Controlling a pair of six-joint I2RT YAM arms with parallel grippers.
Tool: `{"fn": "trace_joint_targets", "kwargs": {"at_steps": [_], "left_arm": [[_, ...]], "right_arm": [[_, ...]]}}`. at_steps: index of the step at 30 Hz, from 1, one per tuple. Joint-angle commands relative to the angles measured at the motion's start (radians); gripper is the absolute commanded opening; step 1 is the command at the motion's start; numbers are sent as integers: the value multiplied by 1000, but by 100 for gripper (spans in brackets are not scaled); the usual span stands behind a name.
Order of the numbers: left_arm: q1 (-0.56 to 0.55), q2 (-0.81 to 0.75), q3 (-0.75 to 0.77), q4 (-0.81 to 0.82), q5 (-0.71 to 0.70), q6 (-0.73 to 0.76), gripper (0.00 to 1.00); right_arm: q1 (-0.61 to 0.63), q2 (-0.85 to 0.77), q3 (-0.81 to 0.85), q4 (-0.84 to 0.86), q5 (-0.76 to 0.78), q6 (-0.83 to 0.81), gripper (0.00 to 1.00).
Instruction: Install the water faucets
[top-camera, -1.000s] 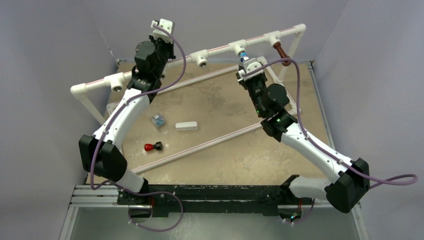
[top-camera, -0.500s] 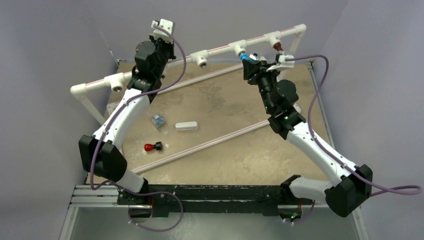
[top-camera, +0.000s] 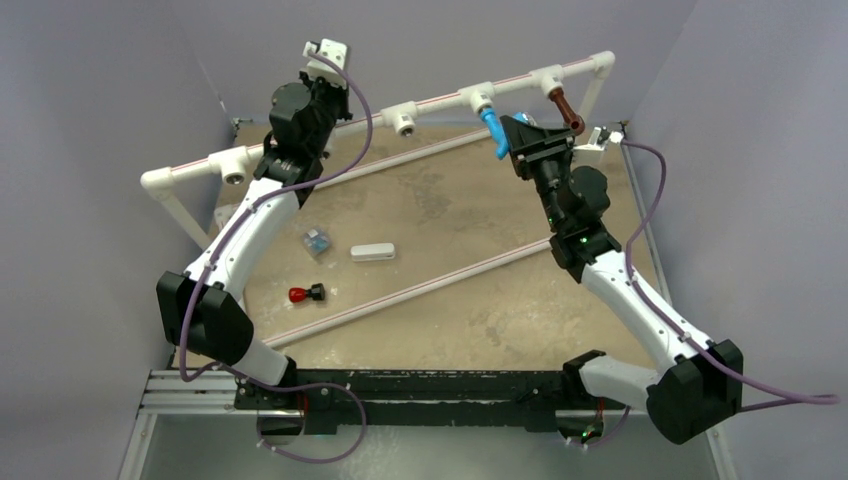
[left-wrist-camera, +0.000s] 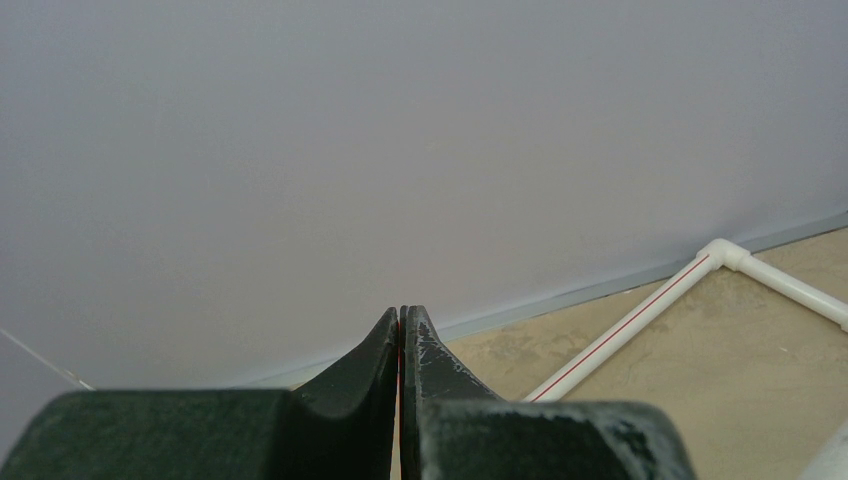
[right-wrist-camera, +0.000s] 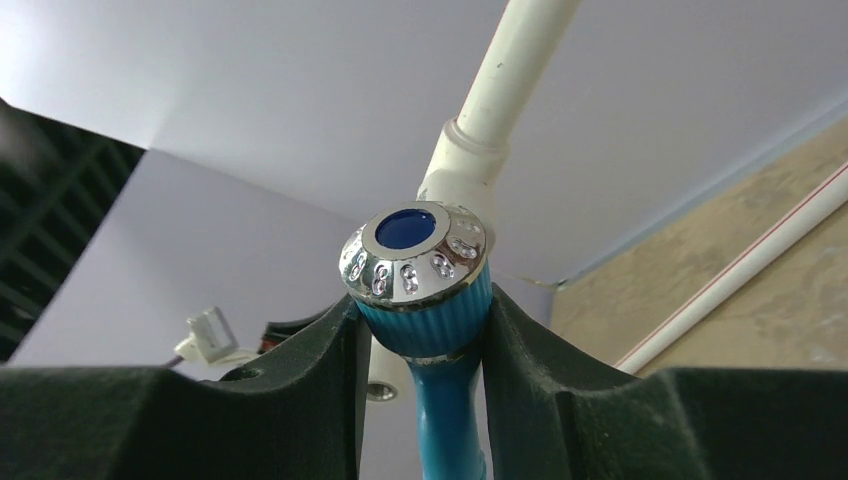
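The bright blue faucet (top-camera: 492, 128) sits at a white tee (top-camera: 479, 99) of the raised pipe rail, spout hanging down. My right gripper (top-camera: 512, 133) is shut on its ribbed knob. In the right wrist view the silvery cap (right-wrist-camera: 415, 250) stands just above my fingers (right-wrist-camera: 310, 370), with the tee (right-wrist-camera: 462, 165) behind it. The dark brown faucet (top-camera: 565, 108) hangs from the neighbouring tee (top-camera: 547, 77) to the right. My left gripper (left-wrist-camera: 401, 315) is shut on nothing, raised at the back left and facing the wall.
An empty tee (top-camera: 403, 118) and another (top-camera: 233, 166) are on the rail to the left. On the tabletop lie a white block (top-camera: 372, 252), a small red and black part (top-camera: 306, 294), a small bluish part (top-camera: 317, 240) and two long pipes (top-camera: 420, 288).
My right wrist has rolled round with the blue faucet in its grip, and the spout has swung into view pointing downward. The right forearm has shifted rightward. The left arm has not moved.
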Motion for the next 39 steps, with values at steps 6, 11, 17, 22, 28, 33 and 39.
{"fn": "trace_joint_targets", "kwargs": {"at_steps": [6, 11, 17, 22, 28, 33, 39], "left_arm": [[-9, 20, -50, -114, 24, 16, 0], [-9, 22, -50, -114, 23, 16, 0], [-8, 30, -48, -114, 22, 18, 0], [-9, 35, -46, -117, 21, 17, 0], [-9, 36, -46, -117, 19, 19, 0], [-9, 37, -46, -117, 20, 19, 0], [-9, 42, -43, -118, 22, 18, 0]], "right_arm": [[-29, 4, -56, 226, -125, 384, 14], [-36, 14, -61, 221, -155, 385, 37], [-50, -6, -72, 160, -163, 290, 57], [-56, -23, -70, 66, -172, 172, 72], [-62, -97, -98, -54, -130, 46, 78], [-65, -205, -78, -187, -65, -148, 80], [-65, -276, 20, -332, -53, -471, 80]]}}
